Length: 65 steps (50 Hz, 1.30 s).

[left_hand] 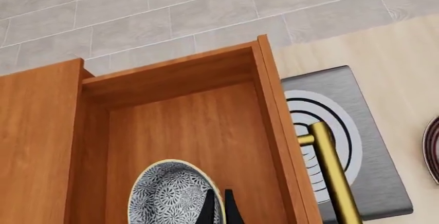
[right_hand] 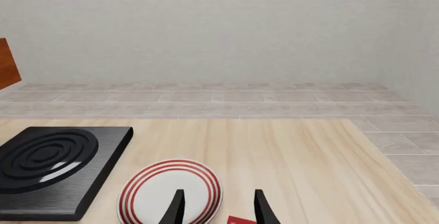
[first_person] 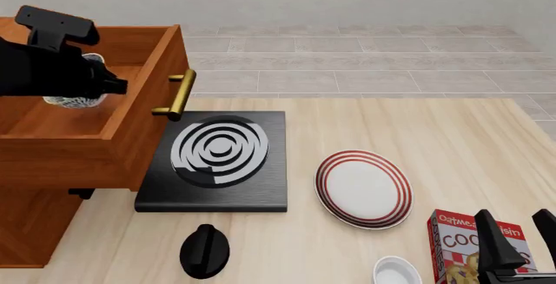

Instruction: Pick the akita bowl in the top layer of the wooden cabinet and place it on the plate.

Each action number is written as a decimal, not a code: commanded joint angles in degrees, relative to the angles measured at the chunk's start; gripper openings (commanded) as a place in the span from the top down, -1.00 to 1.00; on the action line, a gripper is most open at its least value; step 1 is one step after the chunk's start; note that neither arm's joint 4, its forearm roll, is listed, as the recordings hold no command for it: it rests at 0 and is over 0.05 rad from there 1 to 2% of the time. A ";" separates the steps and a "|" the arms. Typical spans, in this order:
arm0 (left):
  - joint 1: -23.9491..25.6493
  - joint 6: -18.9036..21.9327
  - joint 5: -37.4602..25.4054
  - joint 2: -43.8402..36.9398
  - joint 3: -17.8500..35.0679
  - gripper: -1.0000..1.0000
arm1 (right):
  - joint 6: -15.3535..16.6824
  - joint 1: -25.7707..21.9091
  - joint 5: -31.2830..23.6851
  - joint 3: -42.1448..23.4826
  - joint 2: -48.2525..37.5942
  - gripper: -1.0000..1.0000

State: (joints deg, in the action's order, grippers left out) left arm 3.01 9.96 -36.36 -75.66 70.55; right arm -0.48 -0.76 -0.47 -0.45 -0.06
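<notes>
Risk: akita bowl (left_hand: 171, 193) slips or catches on top layer (left_hand: 199, 126) wall when lifted, since left claw (left_hand: 219, 207) pinches only thin rim. Left arm reaches down into open drawer, fingers together on bowl edge. Right claw (right_hand: 217, 206) apart, idle (low over worktop near plate (first_person: 363, 188)).

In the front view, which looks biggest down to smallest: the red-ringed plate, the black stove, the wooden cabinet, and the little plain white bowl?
1. wooden cabinet
2. black stove
3. plate
4. plain white bowl, partly cut off by the picture's edge, yet clearly smallest.
</notes>
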 commanded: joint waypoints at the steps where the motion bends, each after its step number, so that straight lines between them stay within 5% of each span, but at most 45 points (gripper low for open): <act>1: 1.18 -0.26 -0.49 0.70 3.06 1.00 | -0.05 0.07 0.01 -0.01 0.04 -1.00; 32: 4.41 -2.89 -3.67 1.25 12.49 1.00 | 0.13 0.00 0.48 -0.07 -0.33 -1.00; 65: 13.11 3.93 -4.07 2.70 19.79 1.00 | 0.08 -0.03 0.63 0.04 -0.44 -1.00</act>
State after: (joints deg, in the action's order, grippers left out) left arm 13.48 12.05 -40.39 -73.10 87.94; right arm -0.38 -0.82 0.42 -0.44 -0.71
